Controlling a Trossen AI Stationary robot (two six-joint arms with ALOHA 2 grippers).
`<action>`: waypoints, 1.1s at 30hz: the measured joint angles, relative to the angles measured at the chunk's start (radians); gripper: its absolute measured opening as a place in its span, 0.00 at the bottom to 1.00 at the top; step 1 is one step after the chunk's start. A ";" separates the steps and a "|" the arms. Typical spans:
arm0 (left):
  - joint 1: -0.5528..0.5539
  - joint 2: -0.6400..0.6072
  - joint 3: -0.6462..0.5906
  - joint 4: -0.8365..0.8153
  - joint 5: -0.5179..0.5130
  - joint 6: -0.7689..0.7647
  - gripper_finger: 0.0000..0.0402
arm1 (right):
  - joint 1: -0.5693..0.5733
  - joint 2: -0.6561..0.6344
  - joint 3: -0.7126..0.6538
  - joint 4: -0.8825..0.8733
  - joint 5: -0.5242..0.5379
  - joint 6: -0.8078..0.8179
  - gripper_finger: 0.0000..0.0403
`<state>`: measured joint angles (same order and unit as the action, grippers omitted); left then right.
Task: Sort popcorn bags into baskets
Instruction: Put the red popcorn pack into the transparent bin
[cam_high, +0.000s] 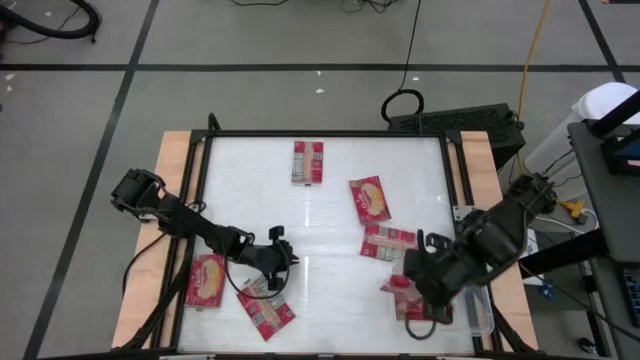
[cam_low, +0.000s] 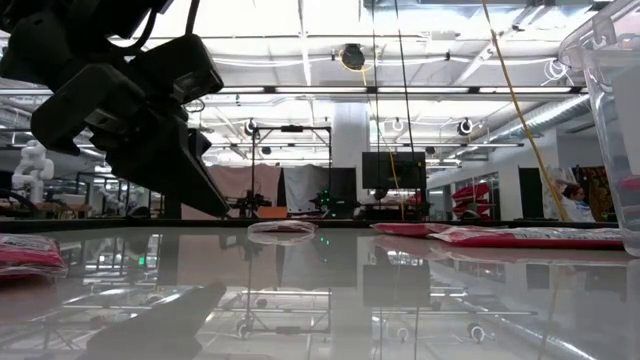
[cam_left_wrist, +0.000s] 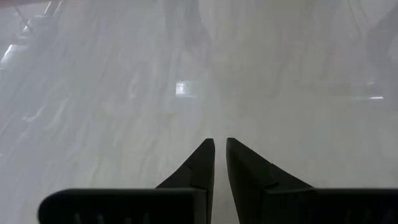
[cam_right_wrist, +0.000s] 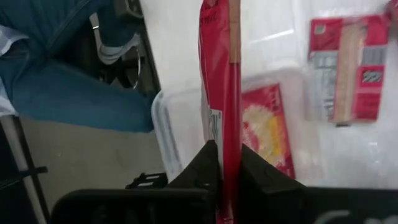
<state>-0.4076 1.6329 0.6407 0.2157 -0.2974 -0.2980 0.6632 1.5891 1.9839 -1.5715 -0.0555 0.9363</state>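
Red popcorn bags lie flat on the white table: one at the far middle (cam_high: 308, 162), two right of centre (cam_high: 369, 198) (cam_high: 388, 241), and two near the left front (cam_high: 206, 281) (cam_high: 266, 310). The clear basket (cam_high: 478, 312) stands at the front right with one bag (cam_right_wrist: 268, 132) lying in it. My right gripper (cam_high: 405, 285) (cam_right_wrist: 225, 149) is above the basket's left side, shut on another bag (cam_right_wrist: 219, 68). My left gripper (cam_high: 287, 258) (cam_left_wrist: 219, 146) slants down over bare table beside the front-left bags, slightly open, with nothing between its fingers. My right gripper pinches one end of the red bag (cam_right_wrist: 225, 140) between its two fingers. The fingers point steeply down. The bag is seen edge-on and hangs below them, lifted clear, over the basket's rim and the table beside it.
A raised dark frame (cam_high: 320, 134) runs round the table top. A person in jeans (cam_right_wrist: 68, 93) stands close by the table's front side near the basket. A bag with its back face up (cam_right_wrist: 348, 62) lies on the table just beyond the basket.
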 joint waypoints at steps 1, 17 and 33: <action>-0.002 0.000 0.000 0.003 0.000 0.000 0.12 | 0.015 0.000 0.000 0.000 0.002 0.017 0.02; -0.002 0.000 0.000 0.023 0.000 0.007 0.12 | 0.118 -0.066 -0.349 0.000 0.003 0.152 0.02; -0.002 0.000 0.000 0.023 0.000 0.006 0.12 | 0.117 -0.071 -0.552 0.100 0.072 0.125 0.03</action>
<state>-0.4092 1.6329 0.6407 0.2390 -0.2971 -0.2916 0.7807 1.5181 1.4317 -1.4710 0.0163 1.0612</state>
